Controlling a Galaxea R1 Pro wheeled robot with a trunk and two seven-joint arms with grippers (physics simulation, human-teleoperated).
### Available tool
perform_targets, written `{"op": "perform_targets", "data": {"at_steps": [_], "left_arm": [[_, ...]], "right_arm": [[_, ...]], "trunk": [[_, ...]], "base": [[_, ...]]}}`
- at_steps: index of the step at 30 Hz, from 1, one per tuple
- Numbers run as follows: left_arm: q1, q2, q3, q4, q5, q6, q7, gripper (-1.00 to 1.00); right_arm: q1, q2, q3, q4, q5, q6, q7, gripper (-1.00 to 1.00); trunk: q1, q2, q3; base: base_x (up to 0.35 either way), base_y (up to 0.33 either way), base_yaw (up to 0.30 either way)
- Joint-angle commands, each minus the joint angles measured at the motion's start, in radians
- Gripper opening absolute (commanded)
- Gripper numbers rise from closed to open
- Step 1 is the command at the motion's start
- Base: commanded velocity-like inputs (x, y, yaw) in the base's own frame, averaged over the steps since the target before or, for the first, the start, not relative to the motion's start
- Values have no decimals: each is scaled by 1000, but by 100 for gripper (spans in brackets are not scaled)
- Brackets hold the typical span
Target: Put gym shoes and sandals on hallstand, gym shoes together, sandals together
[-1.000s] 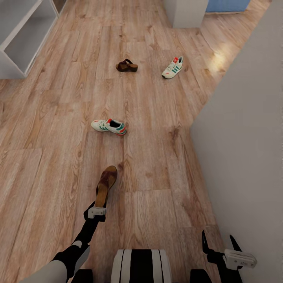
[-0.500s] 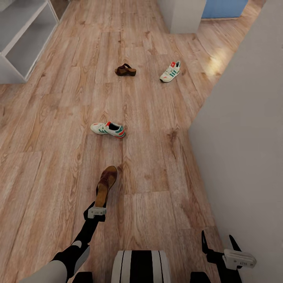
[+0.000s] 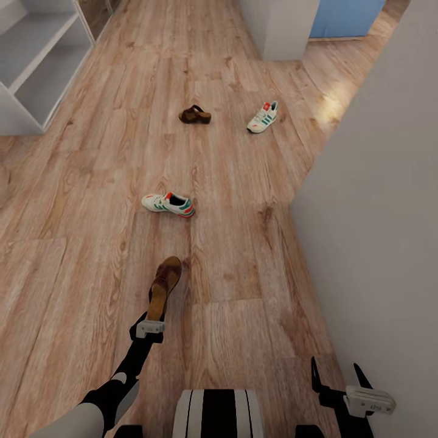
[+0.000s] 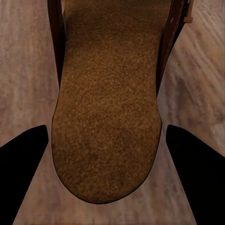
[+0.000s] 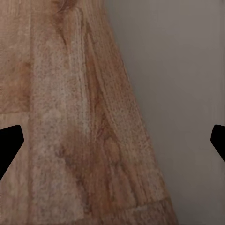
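Only the view has drifted, while the left gripper [image 3: 150, 321] keeps pinching one brown sandal [image 3: 163, 285] by its heel, held up in front as the body straightens, right gripper [image 3: 340, 377] spread empty.

Wood-grain corridor floor [image 5: 61, 117], grey wall [image 5: 178, 93] beside it, dark fingertips [image 5: 8, 145] apart

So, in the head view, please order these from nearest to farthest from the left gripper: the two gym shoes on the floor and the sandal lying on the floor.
From the left gripper:
1. Near gym shoe, straight ahead, mid-floor.
2. Floor sandal, farther ahead.
3. Far gym shoe, ahead and right, near the wall corner.
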Motion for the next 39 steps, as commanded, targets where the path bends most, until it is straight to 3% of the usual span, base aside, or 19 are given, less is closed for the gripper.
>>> {"op": "perform_targets", "data": {"at_steps": [1, 39], "left_arm": [[0, 0, 0, 0, 0, 0, -1, -100], [0, 0, 0, 0, 0, 0, 0, -100]], "right_arm": [[0, 0, 0, 0, 0, 0, 0, 100], [0, 1, 0, 1, -1, 0, 1, 100]], "trunk": [[0, 0, 2], [0, 0, 53]], "base": [[0, 0, 33], [0, 0, 168]]}}
